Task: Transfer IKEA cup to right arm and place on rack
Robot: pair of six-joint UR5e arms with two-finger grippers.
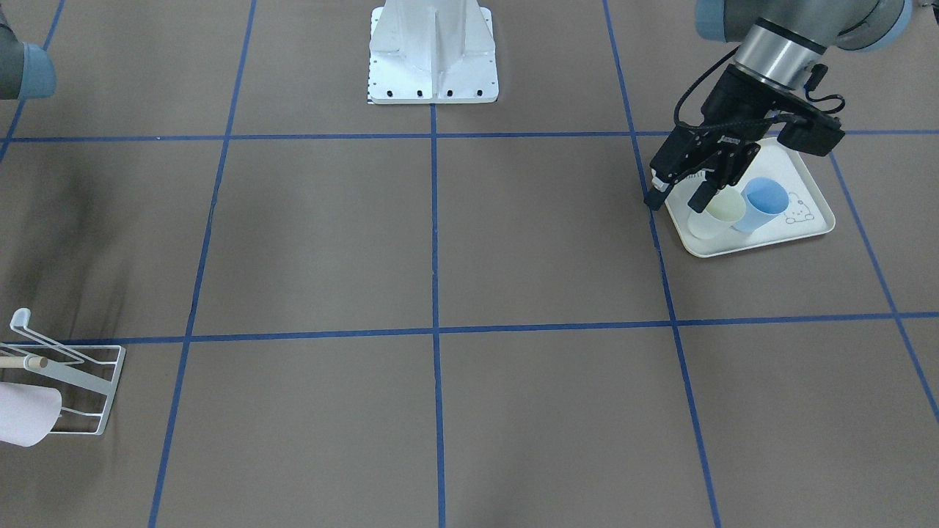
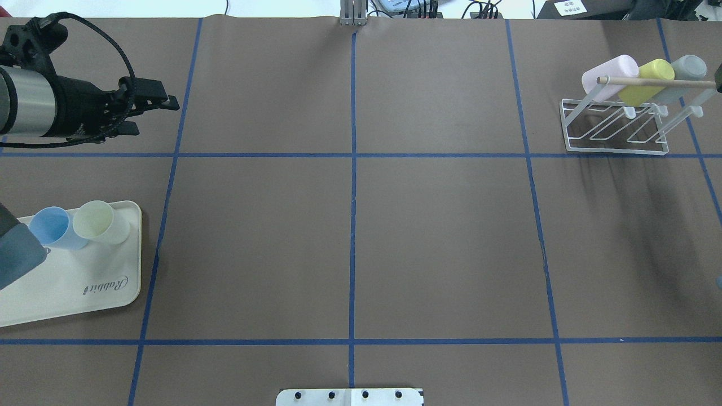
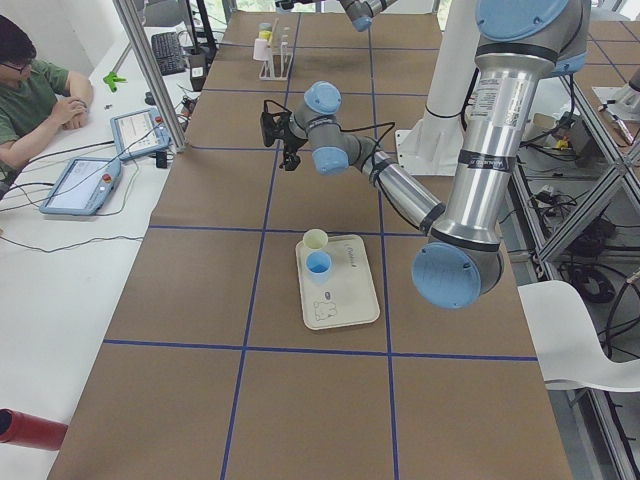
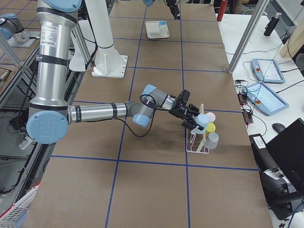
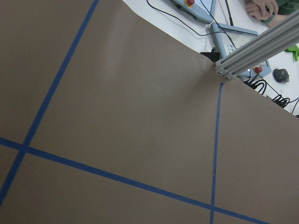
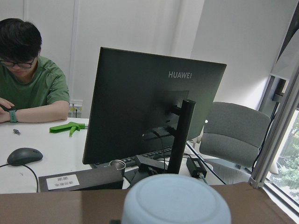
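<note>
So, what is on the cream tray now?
Two upright cups side by side at one end: a blue cup and a pale green cup. What lies beneath them is covered.

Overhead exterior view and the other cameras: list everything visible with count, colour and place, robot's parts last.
tray: 1, cream, robot's left side
blue cup: 1, upright on the tray
pale yellow cup: 1, beside it on the tray
rack: 1, white wire, robot's right side
pink cup, yellow cup, grey cup: 1 each, on the rack
pale blue cup: 1, close before the right wrist camera
person: 1, green shirt, seated aside
left gripper: black, fingers open, empty, beyond the tray
right gripper: black, at the rack; grip unclear
</note>
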